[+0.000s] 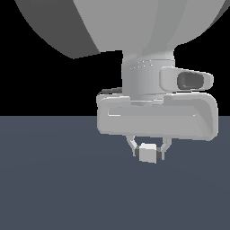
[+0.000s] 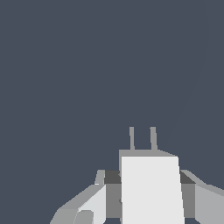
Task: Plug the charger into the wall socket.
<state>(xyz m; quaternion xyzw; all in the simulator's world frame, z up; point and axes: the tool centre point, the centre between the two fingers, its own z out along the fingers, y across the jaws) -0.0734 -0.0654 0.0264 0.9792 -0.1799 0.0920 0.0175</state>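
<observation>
- The gripper (image 1: 147, 150) is hanging below the arm's bulky grey wrist, its two fingers pressing against either side of the charger (image 1: 148, 153) — a small white block.
- In the wrist view the charger (image 2: 151, 190) is filling the space between the pads, two thin prongs (image 2: 142, 138) sticking out from its far face.
- The dark blue-grey floor (image 1: 54, 188) is spreading beneath; the arm's upper body is cut off at the frame edge.

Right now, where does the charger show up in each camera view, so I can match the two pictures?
Exterior view: the charger is a small white block below centre, between the gripper fingers under the arm's wide hand.
Wrist view: the charger fills the lower middle, two thin prongs sticking out of its far end.
Shared landmark: the gripper fingers flanking the block on both sides.
</observation>
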